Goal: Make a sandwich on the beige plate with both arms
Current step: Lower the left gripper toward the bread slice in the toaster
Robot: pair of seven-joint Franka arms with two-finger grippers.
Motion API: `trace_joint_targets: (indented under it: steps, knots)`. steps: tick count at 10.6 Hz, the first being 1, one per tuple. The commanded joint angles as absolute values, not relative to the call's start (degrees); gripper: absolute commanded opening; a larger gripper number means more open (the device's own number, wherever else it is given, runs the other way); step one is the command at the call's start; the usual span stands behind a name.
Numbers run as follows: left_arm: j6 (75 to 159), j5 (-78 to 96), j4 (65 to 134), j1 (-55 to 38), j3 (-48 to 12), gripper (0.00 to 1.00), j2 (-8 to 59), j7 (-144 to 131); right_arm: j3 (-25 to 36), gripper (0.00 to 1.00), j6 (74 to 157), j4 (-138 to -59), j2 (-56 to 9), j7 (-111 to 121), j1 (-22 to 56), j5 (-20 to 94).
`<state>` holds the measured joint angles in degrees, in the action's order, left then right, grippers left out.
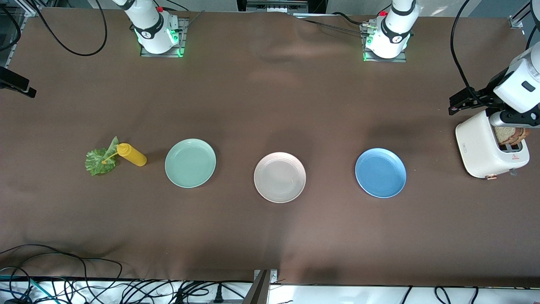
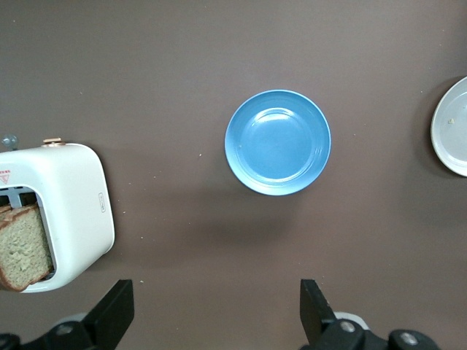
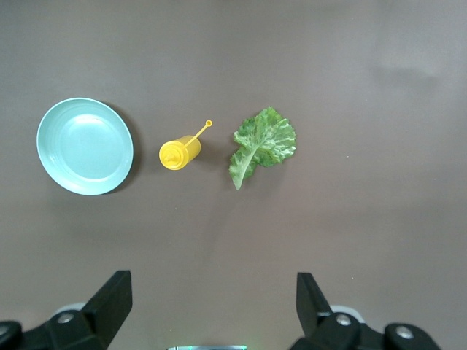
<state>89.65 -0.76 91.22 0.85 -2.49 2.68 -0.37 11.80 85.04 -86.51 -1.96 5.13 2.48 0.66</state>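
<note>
The beige plate (image 1: 279,177) is sitting empty at the middle of the desk (image 1: 270,236), between the mint plate (image 1: 190,162) and the blue plate (image 1: 380,172) — no sandwich is on it yet. The lettuce (image 1: 100,159) is lying at the right arm's end with a yellow bottle (image 1: 131,154) standing upright beside it, nozzle toward the leaf. The bread (image 1: 510,135) is standing in 2 slices in the toaster (image 1: 489,145) at the left arm's end. The left gripper (image 2: 215,310) is hanging high, its jaws wide and holding nothing, between toaster and blue plate — clearly the nearer arm for bread. The right gripper (image 3: 211,306) is hovering likewise, wide and empty, over bare desk near the leaf, whose stem is pointing roughly toward the jaws.
</note>
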Motion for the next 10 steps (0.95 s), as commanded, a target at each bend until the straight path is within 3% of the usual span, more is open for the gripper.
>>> trace_joint_targets:
  steps: [1,10]
  knots:
    - [89.03,1.05,90.70,1.32,-2.29,1.00,2.72,0.97,11.69,1.00,86.30,-85.34,-2.02,5.63,2.55,1.58]
    - [89.03,1.05,91.05,1.32,-2.20,1.00,2.99,0.97,10.54,1.00,85.69,-85.34,-0.97,5.36,2.64,1.49]
